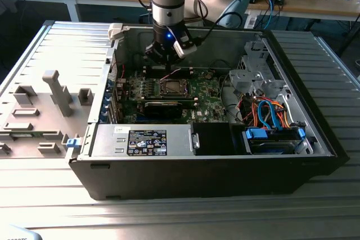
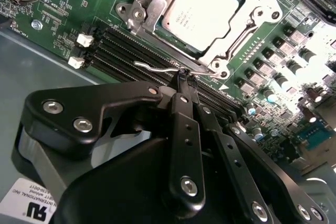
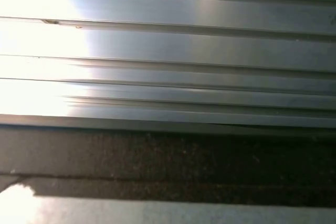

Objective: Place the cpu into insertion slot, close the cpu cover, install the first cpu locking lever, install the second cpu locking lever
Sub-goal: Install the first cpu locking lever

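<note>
The cpu [image 2: 199, 9] lies flat in the insertion slot [image 1: 171, 87], its silver-grey top showing. The cpu cover [image 2: 152, 11] is folded down around it as a silvery frame. A thin wire locking lever [image 2: 155, 68] runs along the socket's edge by the memory slots. My gripper [image 2: 182, 76] is shut on the lever's bent handle, with both black fingers [image 2: 185, 124] meeting at the wire. In the exterior view my gripper [image 1: 167, 54] hangs inside the open computer case, just behind the socket. Another lever bar [image 2: 242, 34] lies along the adjacent side of the cover.
Narrow memory slots [image 2: 131, 51] lie between my fingers and the socket. A long black card [image 1: 163, 108] and a power supply [image 1: 146, 141] sit in front of the socket. Drive bays with blue and orange cables [image 1: 270, 111] stand on the exterior view's right. Grey fixture blocks [image 1: 56, 91] stand outside the case.
</note>
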`<state>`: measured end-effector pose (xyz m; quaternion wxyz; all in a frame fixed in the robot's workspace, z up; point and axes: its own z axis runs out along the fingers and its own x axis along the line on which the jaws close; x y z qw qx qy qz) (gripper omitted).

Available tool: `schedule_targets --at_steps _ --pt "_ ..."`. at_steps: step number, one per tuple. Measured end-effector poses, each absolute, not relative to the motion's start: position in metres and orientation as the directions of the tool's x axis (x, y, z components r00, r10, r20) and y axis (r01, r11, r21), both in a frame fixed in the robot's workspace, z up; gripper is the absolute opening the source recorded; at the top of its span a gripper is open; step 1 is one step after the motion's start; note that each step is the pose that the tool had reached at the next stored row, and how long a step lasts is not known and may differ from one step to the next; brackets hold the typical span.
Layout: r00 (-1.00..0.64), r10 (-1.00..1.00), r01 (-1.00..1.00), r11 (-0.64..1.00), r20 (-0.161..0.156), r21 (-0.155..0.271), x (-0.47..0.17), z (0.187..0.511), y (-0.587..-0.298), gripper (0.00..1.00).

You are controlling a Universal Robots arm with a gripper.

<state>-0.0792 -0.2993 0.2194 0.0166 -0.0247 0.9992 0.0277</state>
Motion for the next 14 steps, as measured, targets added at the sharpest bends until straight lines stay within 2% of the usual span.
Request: schedule_targets --at_steps 14 --pt "-0.998 -0.049 -0.051 0.998 -0.051 0.048 -0.090 0.224 -0.300 0.11"
